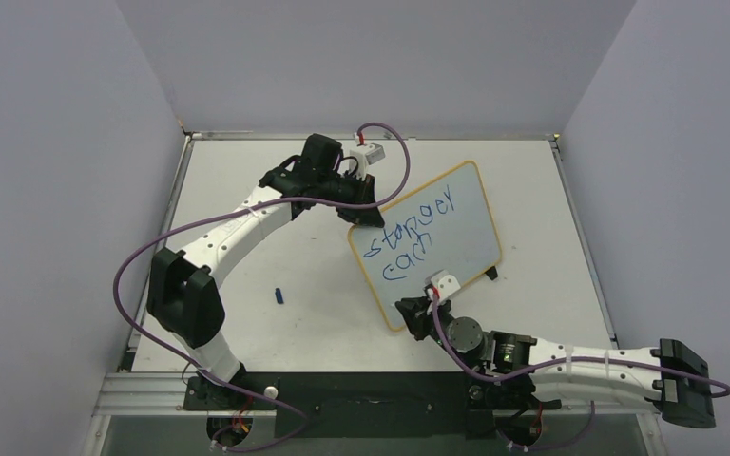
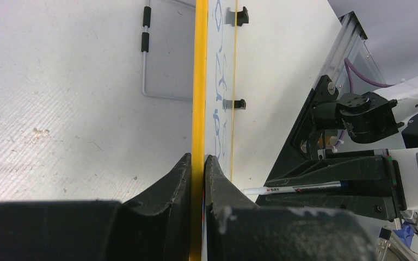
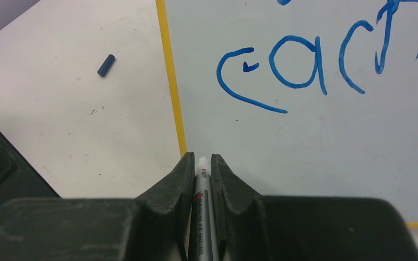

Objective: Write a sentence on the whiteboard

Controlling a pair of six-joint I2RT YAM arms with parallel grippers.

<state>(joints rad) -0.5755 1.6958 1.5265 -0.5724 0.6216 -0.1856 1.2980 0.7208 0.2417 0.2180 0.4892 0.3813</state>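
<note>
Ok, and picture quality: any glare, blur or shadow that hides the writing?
Top external: even light, no glare, writing on the board legible. Left wrist: board seen edge-on, strokes squeezed unreadable; left claw dark and soft. Right wrist: strokes sharp; right claw and marker slightly blurred up close.

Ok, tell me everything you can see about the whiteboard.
The whiteboard is a glossy white rectangle with rounded corners, a thin yellow frame and black feet. It sits askew on the table, with two lines of blue writing. The left gripper clamps its upper-left edge; the right gripper holds a marker near its lower-left corner.
</note>
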